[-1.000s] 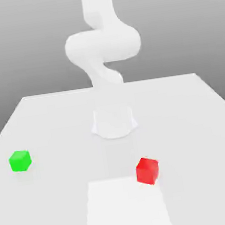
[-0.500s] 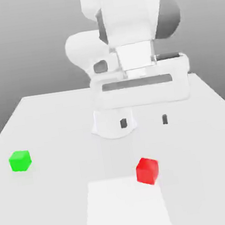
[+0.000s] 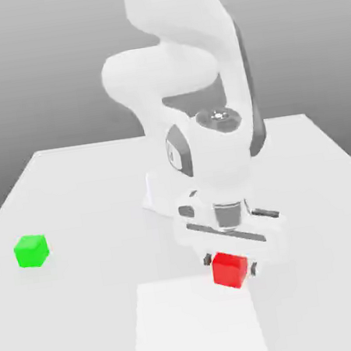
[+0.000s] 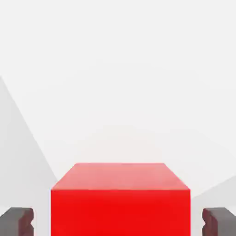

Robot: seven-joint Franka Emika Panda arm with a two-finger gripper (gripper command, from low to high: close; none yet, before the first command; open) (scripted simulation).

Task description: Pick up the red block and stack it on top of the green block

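Note:
The red block (image 3: 230, 270) rests on the white table, near its front and a little toward the exterior view's right. My gripper (image 3: 230, 265) has come down over it, one dark finger (image 3: 208, 259) on each side. In the hand view the red block (image 4: 120, 203) sits between the fingers (image 4: 17, 221) of my gripper (image 4: 118, 222), and a narrow strip of table shows on either side of it, so the jaws are open and not pressing. The green block (image 3: 31, 251) sits alone far toward the exterior view's left.
The arm's round base (image 3: 160, 196) stands behind the red block at the table's middle. A paler rectangular patch (image 3: 199, 328) marks the table (image 3: 71, 193) at its front edge, just before the red block.
The hand has dropped from well above the table down around the red block, and its fingers stand open at the block's sides. Neither block has moved.

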